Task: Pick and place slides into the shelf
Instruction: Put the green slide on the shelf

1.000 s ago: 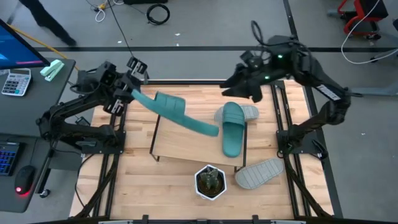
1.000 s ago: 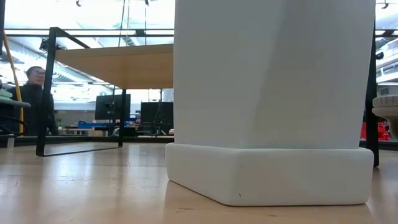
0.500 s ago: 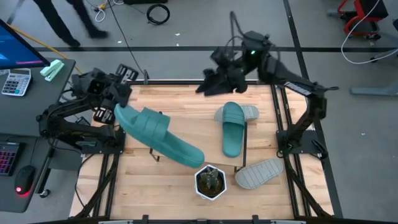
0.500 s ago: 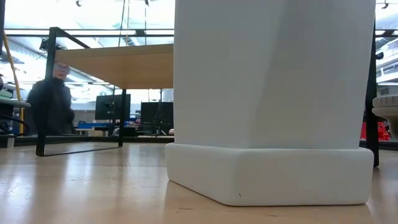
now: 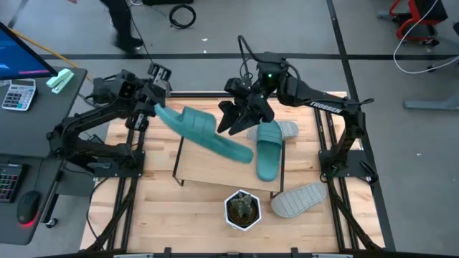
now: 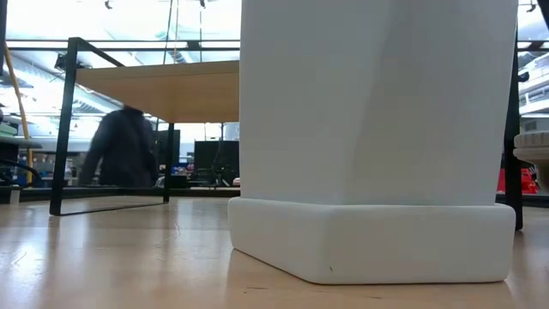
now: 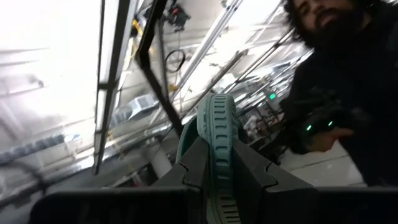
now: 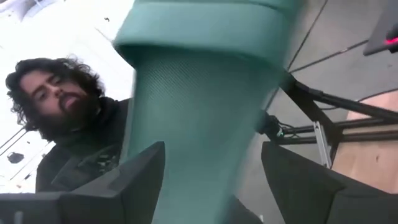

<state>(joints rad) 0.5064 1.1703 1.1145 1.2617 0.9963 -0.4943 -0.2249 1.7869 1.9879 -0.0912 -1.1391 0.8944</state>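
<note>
My left gripper (image 5: 152, 106), at the far left of the table, is shut on one teal slide (image 5: 204, 132), which reaches out slantwise over the shelf (image 5: 215, 170). My right gripper (image 5: 228, 123) is open at that slide's free end. In the right wrist view its fingers stand on either side of the slide (image 8: 205, 93). A second teal slide (image 5: 269, 147) lies sole-down on the shelf's board, with a grey slide (image 5: 288, 129) beside it. Another grey slide (image 5: 297, 199) lies on the table at the near right. My left gripper pinches the teal slide's toe end (image 7: 217, 158) between its two fingers (image 7: 191, 169), which press on its two flat faces. The fingers reach in from the table's left and run along the slide's length. The slide is lifted clear and sticks out past the fingers above the shelf.
A white pot with a small plant (image 5: 242, 208) stands at the shelf's near edge and fills most of the low view (image 6: 377, 129). A desk with a calculator (image 5: 18, 93) stands at the left. A person (image 6: 124, 146) walks behind the table.
My right gripper has swung from the far right toward the table's left and a little down, turning level, up to the held slide's free end. My left gripper dipped the slide toward the near edge and brought it back over the shelf. The person has walked along behind the table.
</note>
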